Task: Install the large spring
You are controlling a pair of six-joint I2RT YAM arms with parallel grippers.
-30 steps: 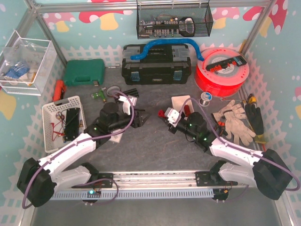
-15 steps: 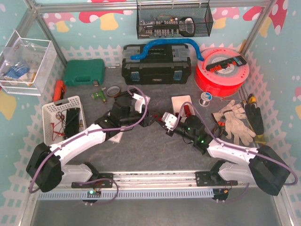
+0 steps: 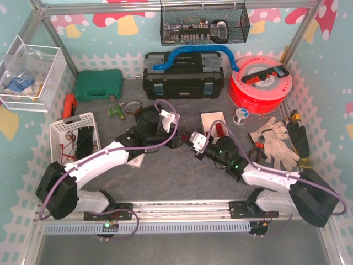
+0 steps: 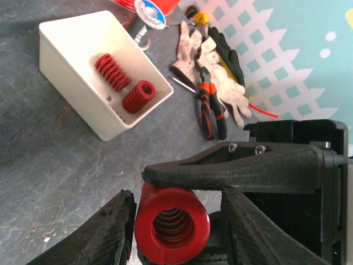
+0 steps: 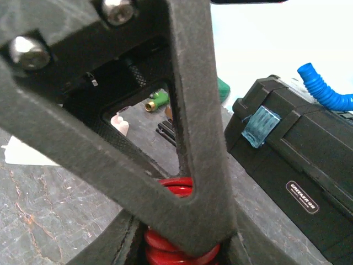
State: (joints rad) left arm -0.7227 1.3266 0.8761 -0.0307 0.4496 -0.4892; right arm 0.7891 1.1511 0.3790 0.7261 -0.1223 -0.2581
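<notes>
Right fingers (image 5: 198, 165) clamp one large spring (image 4: 172, 223), left fingers part open around it; two springs (image 4: 113, 72) boxed.

Workshop bench cell, aluminium frame (image 3: 52, 30), black toolbox (image 3: 183, 83) at 12 o'clock, green tool case (image 3: 99, 84) at 10, work gloves (image 3: 273, 144) at 3

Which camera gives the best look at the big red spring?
Left wrist: the large spring shows end-on, coils clear. Right wrist catches only a few of its coils behind a black bracket; in the top external view it cannot be made out.
</notes>
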